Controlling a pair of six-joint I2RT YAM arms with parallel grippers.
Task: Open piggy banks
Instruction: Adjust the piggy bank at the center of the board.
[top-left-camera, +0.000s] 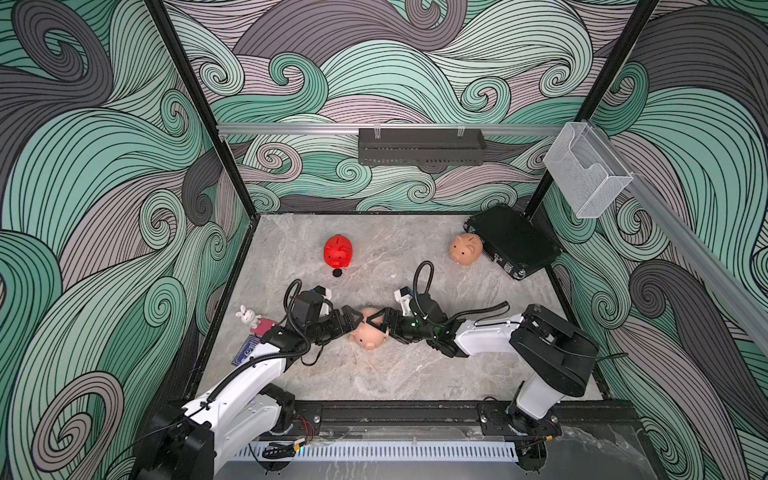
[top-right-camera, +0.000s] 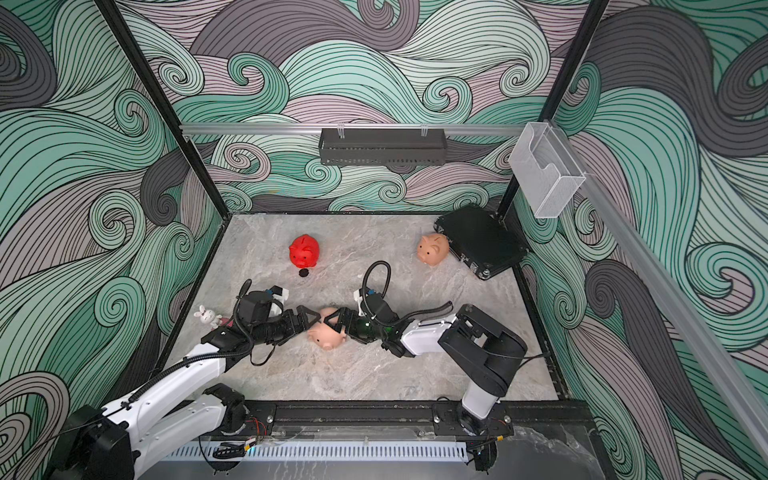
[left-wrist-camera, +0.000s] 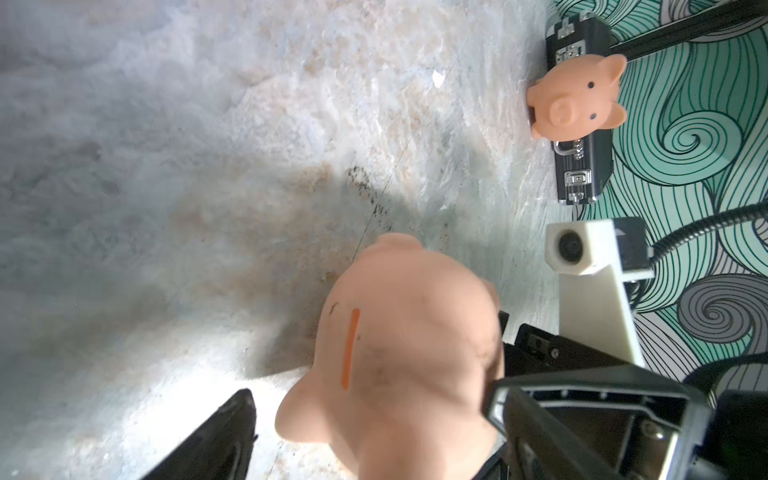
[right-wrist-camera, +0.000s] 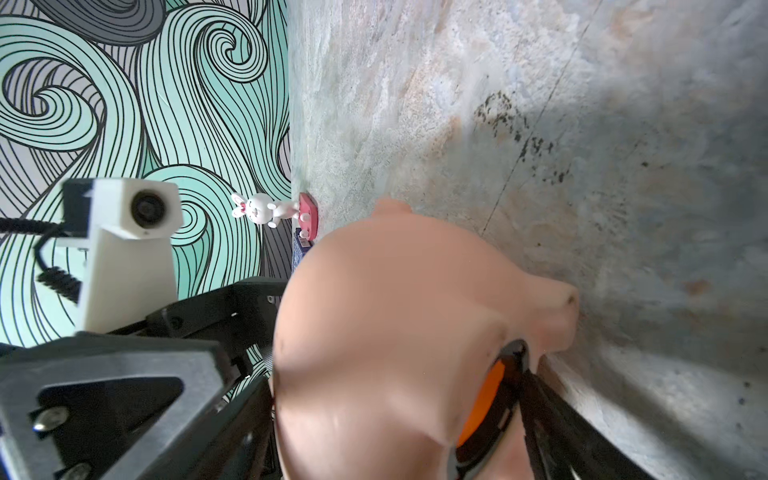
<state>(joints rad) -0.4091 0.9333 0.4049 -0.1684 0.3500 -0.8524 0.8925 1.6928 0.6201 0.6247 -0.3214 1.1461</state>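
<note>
The right gripper (top-left-camera: 380, 326) was clamped across the near peach-pink piggy bank (top-left-camera: 368, 338), one finger (right-wrist-camera: 552, 415) against its black-ringed belly opening. The left gripper (top-left-camera: 356, 324) stood spread around the same pig from the opposite side, one finger (left-wrist-camera: 228, 440) clear of it. Pig at mid-table (top-left-camera: 415, 374), toward the front; resting or lifted, could not tell. The red piggy bank (top-left-camera: 338, 251) stood farther back, a black plug (top-left-camera: 337, 273) just beside it. The far peach-pink piggy bank (top-left-camera: 466, 248) stood right beside the black case (top-left-camera: 515, 241).

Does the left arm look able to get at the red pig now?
Probably yes. The left hand is open around the near pig, and only a small black plug lies on the table between it and the red pig.
</note>
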